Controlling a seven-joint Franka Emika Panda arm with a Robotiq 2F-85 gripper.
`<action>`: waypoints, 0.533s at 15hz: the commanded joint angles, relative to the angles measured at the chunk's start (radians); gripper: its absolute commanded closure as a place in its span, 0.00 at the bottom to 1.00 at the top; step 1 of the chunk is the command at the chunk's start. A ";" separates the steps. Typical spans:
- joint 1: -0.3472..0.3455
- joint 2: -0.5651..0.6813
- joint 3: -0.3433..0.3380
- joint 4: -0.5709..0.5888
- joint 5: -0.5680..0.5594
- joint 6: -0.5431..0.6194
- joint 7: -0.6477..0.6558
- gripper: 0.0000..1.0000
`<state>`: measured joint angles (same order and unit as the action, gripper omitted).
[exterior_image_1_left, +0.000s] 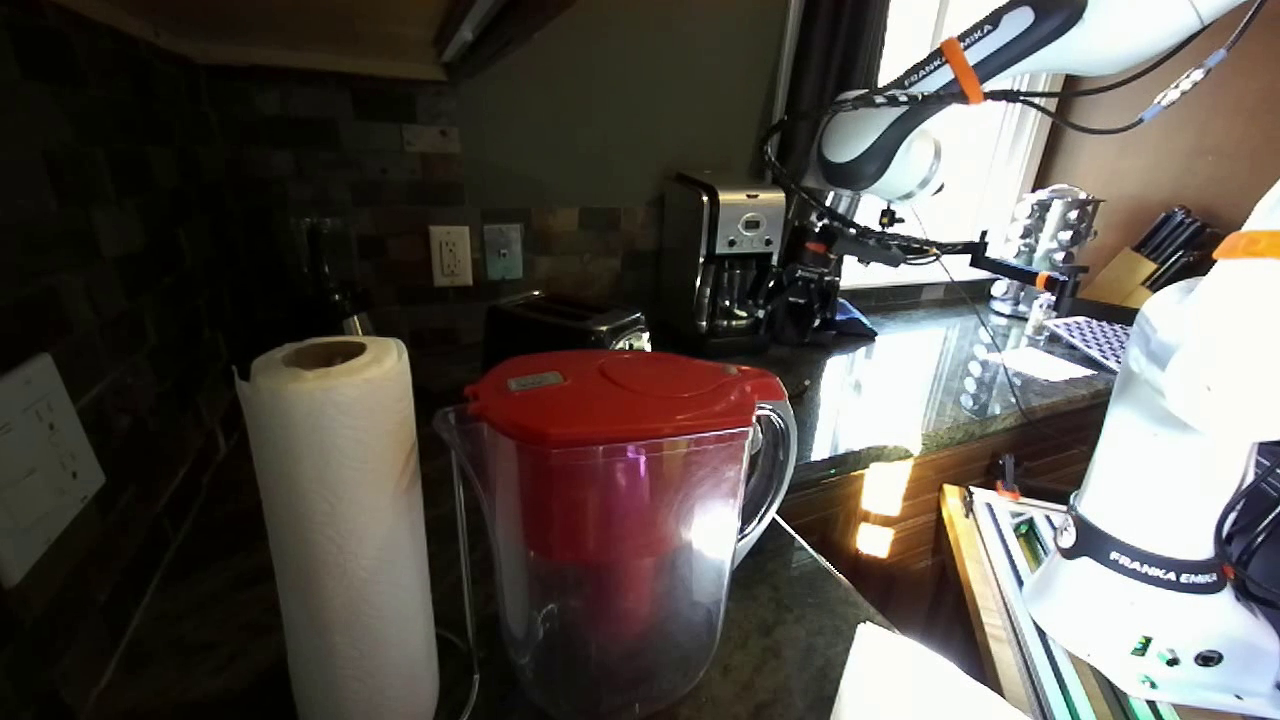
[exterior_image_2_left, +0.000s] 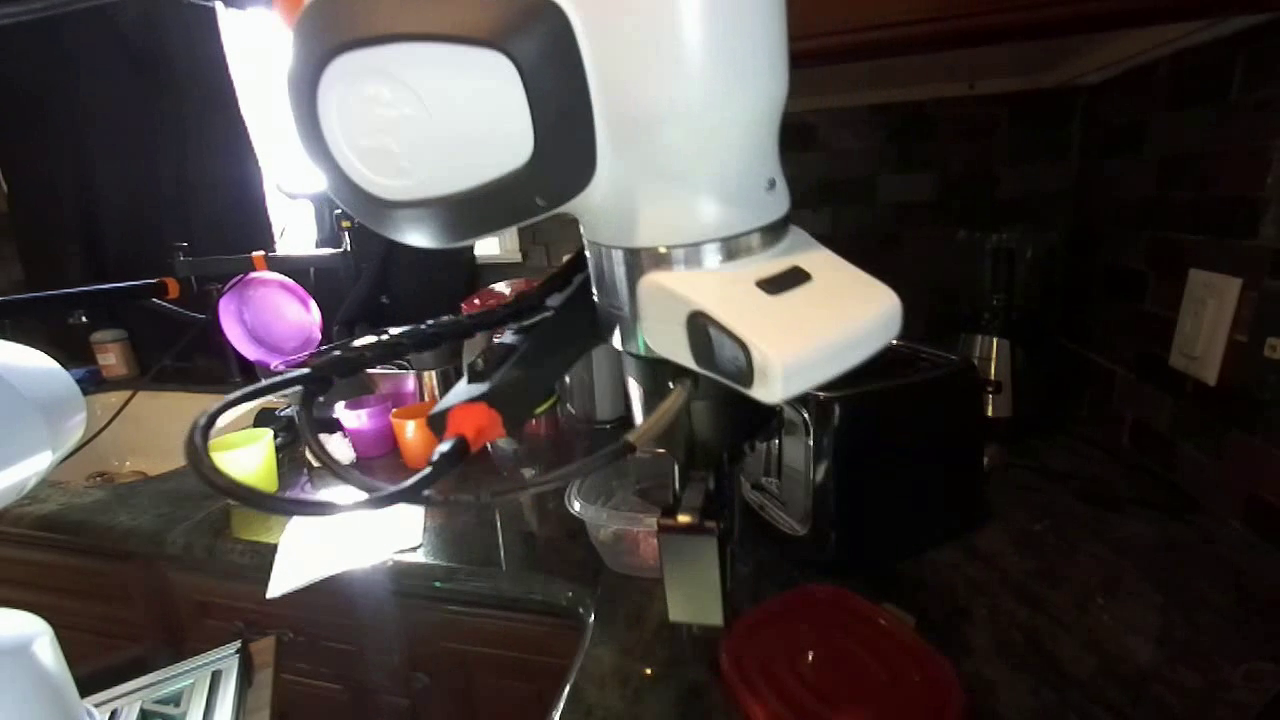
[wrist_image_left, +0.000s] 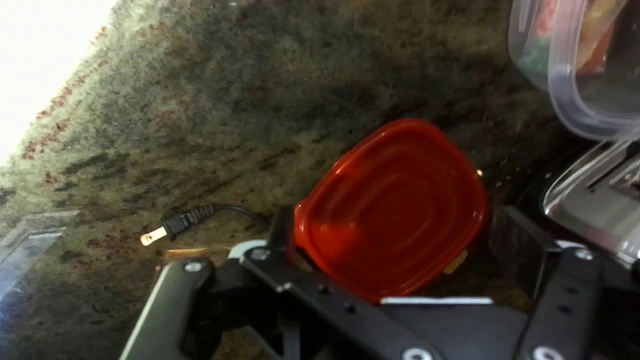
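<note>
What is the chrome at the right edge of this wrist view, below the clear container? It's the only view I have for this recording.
Observer: It looks like the end of a black toaster, whose dark body stands behind the red lid in an exterior view.
Operator: Anything tall near that toaster?
Observer: Yes, in an exterior view a black and silver coffee maker stands near it.
</note>
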<state>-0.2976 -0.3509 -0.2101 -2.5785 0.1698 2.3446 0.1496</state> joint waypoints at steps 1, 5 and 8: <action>0.035 -0.138 0.060 -0.050 -0.094 -0.122 -0.022 0.01; 0.118 -0.184 0.117 -0.034 -0.106 -0.247 -0.087 0.00; 0.194 -0.149 0.156 -0.008 -0.096 -0.266 -0.143 0.00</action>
<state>-0.1673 -0.5139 -0.0765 -2.5934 0.0877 2.1018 0.0575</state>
